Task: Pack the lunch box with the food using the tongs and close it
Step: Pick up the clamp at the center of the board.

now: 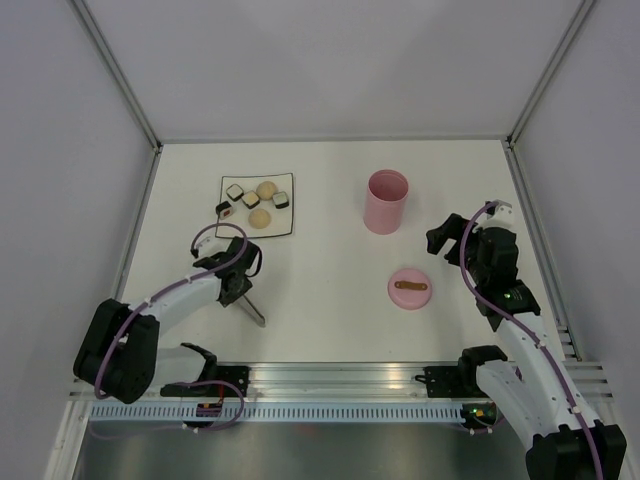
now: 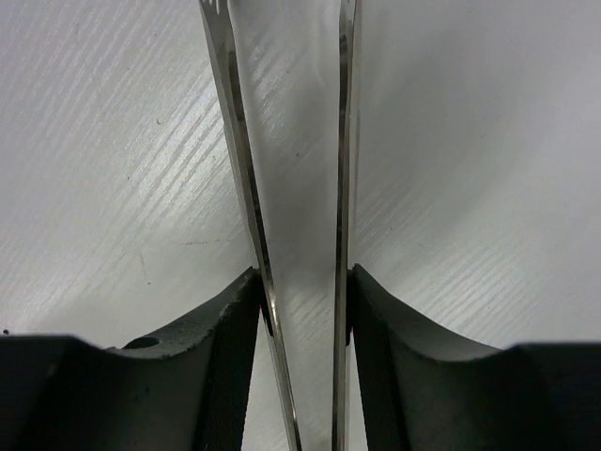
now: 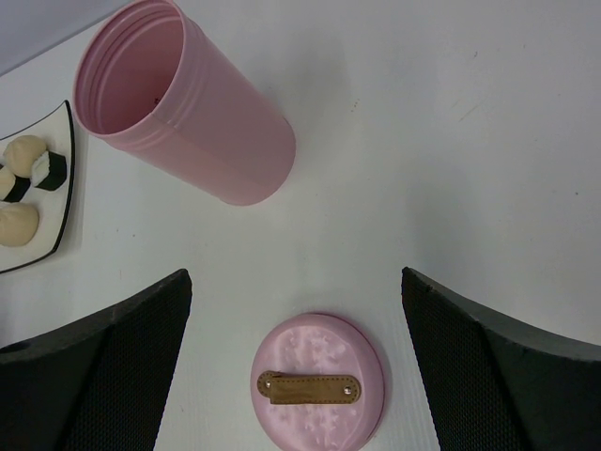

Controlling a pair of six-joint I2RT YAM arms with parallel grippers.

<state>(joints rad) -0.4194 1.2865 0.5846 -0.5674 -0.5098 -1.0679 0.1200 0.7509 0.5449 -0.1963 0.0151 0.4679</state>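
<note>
Left gripper [image 2: 302, 282]: I see both pads [image 2: 221, 366] pressed against the outer sides of the tongs [image 2: 237, 150], pinching the two arms partway together. Right gripper [image 3: 296, 275]: jaws spread wide, holding nothing, above the lid [image 3: 317, 383]. Lunch box [image 3: 188, 113] stands open beyond the lid; food [image 1: 266, 188] lies on the plate [image 1: 287, 229].

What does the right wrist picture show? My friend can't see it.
A tall pink lunch box stands open on a white table, its round pink lid with a brown handle lying flat nearer the camera. The right end effector is wide open, its dark fingers at the bottom corners, and a plate of food peeks in at the left.
</note>
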